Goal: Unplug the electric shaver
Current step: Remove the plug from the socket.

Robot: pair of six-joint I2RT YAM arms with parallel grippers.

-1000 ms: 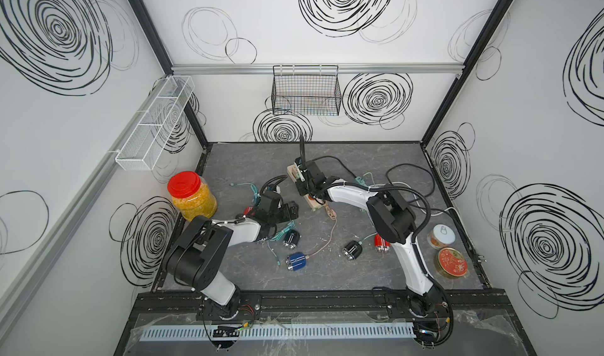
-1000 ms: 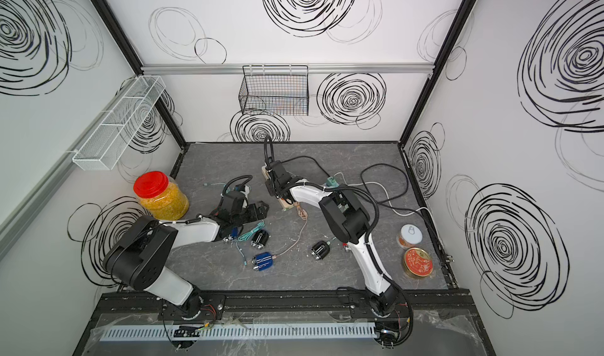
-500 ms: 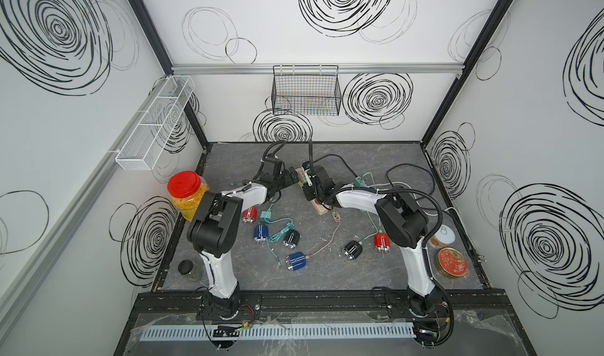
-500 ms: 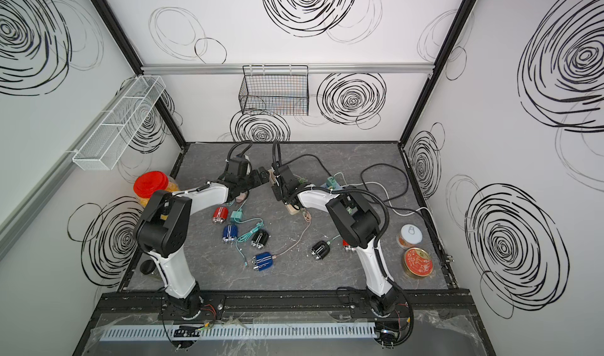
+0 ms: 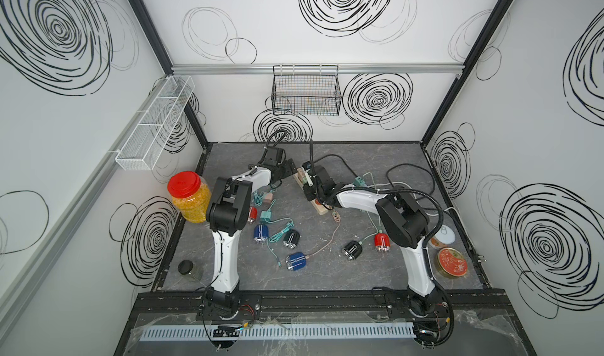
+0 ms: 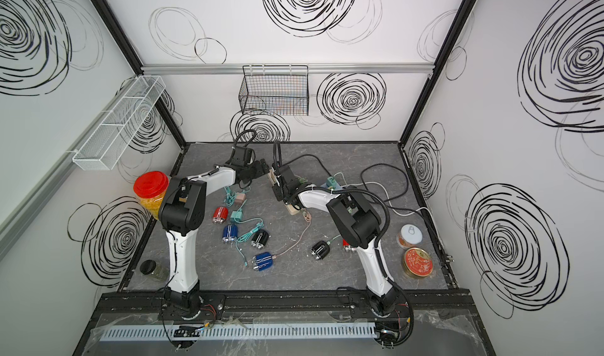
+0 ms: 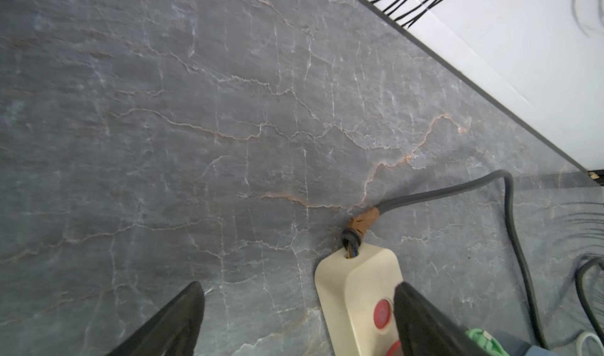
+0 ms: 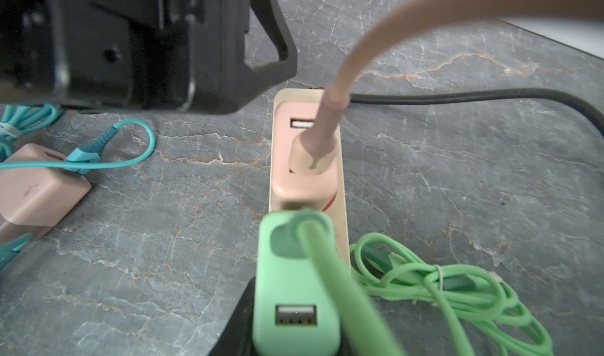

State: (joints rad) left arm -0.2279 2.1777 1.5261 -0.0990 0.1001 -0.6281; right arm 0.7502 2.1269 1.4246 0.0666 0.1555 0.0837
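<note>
- Grey marbled tabletop (image 5: 359, 272) carries everything.
- Cream power strip (image 5: 322, 210) lies near centre, running toward 11 o'clock.
- Corded blue shaver (image 5: 296, 261), black shaver (image 5: 352, 249) and red shaver (image 5: 381, 242) lie from 6 round to 4 o'clock.
- Red-lidded jar (image 5: 188, 194) stands at the 9 o'clock edge.
- Round red tin (image 5: 452, 262) sits at the 4 o'clock edge.

The tabletop (image 7: 228, 142) was grey marble, veined in white and rust, and the walls (image 5: 277, 17) were white with scrawled black swirls. The power strip (image 7: 359, 292) was cream, its switch (image 7: 381, 309) red. The pink adapter (image 8: 305, 181) had a pink cable (image 8: 336, 86), the green adapter (image 8: 294, 289) a brighter green cable (image 8: 441, 282), and a teal cable (image 8: 130, 161) showed too. The jar (image 5: 192, 204) was yellow under a red lid (image 5: 183, 183). There was a blue shaver (image 5: 296, 261), a red shaver (image 5: 381, 242) and a black shaver (image 5: 352, 249).
</note>
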